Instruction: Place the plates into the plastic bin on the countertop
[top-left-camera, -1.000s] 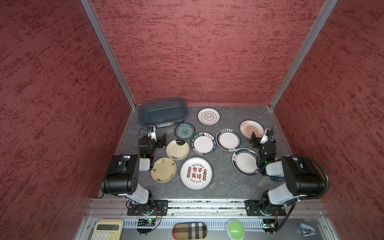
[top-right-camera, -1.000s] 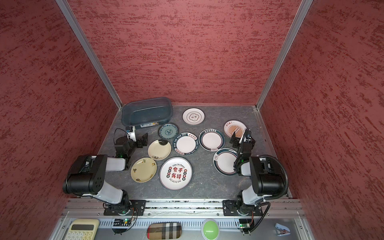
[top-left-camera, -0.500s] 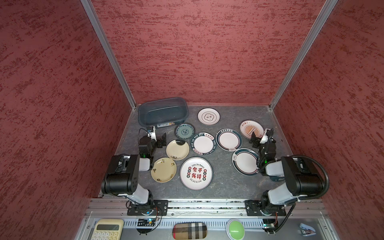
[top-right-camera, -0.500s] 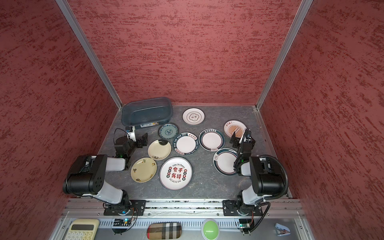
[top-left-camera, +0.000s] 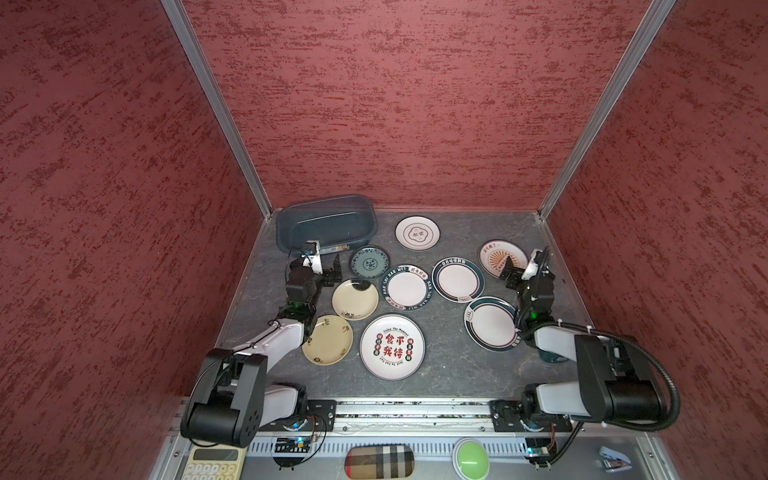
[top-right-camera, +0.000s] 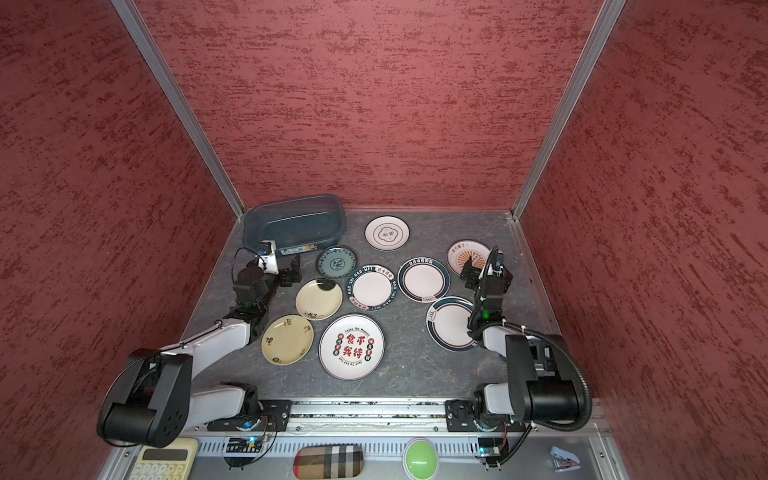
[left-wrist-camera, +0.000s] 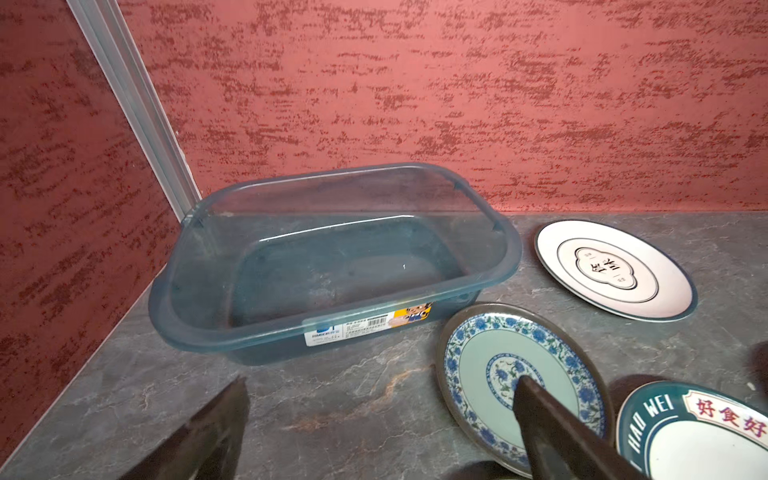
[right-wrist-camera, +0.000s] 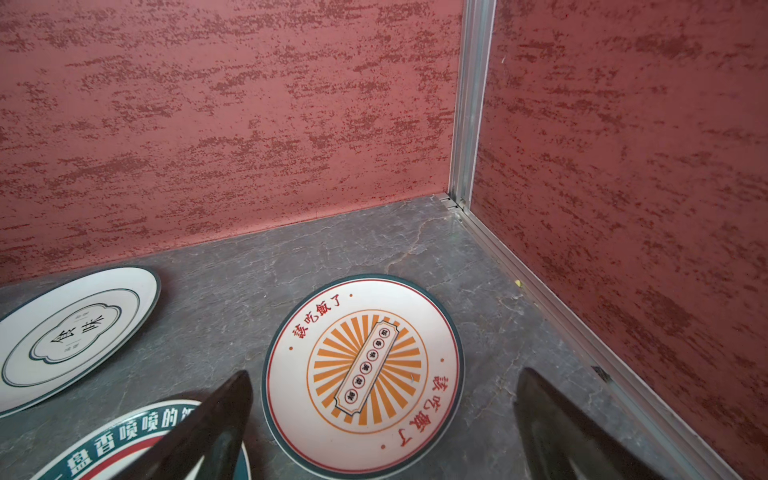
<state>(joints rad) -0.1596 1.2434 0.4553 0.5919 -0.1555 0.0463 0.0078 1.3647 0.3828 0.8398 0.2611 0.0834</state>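
Observation:
The plastic bin stands empty at the back left of the countertop. Several plates lie flat and apart across the surface, among them a teal-patterned plate, two cream-yellow plates, a large plate with red characters and an orange sunburst plate. My left gripper hovers open and empty in front of the bin, beside the teal-patterned plate. My right gripper is open and empty at the near edge of the sunburst plate.
Red textured walls with aluminium corner posts close in the left, back and right. Three teal-rimmed white plates fill the middle and right. A calculator, a checked case and a green button lie in front of the rail.

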